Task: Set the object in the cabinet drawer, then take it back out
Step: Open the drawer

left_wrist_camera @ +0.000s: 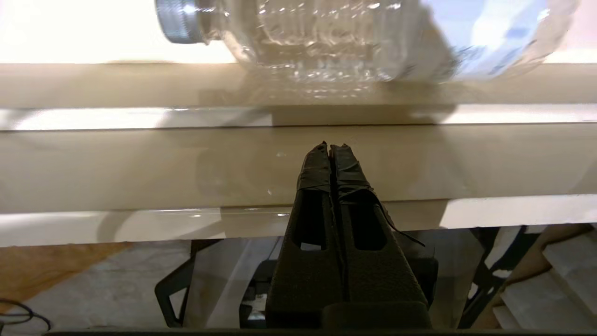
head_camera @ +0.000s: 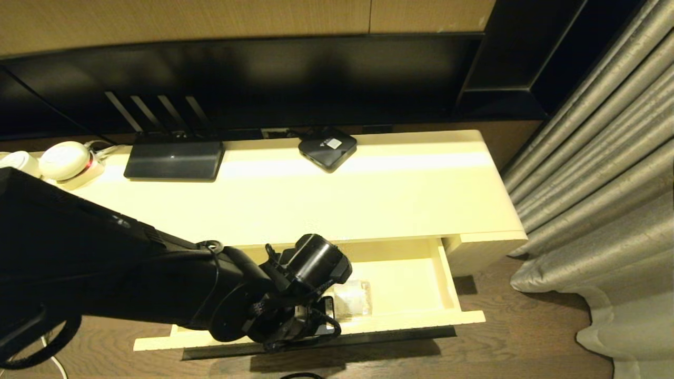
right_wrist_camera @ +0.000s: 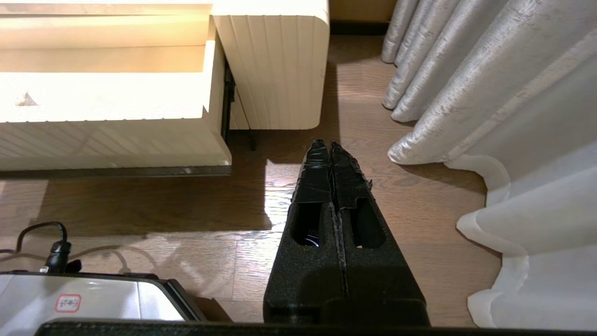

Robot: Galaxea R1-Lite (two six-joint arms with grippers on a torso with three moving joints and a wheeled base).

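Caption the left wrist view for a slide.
Left gripper, shut and empty, at the open drawer's front; bottle lying inside.

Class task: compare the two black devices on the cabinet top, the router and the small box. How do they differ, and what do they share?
The router is wide, flat and has four antennas; the small box has none. The box bears a pale sticker; the router's top looks plain. The router sits toward the left, the box nearer the middle. Both are black and sit at the back edge.

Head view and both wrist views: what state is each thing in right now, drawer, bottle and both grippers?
Glossy cream cabinet drawer: pulled open.
Small clear plastic water bottle: lying on its side in the drawer, capped, not held.
Left gripper: fingers shut, empty, at the drawer's front.
Right gripper: fingers shut, empty, parked above the wooden floor.
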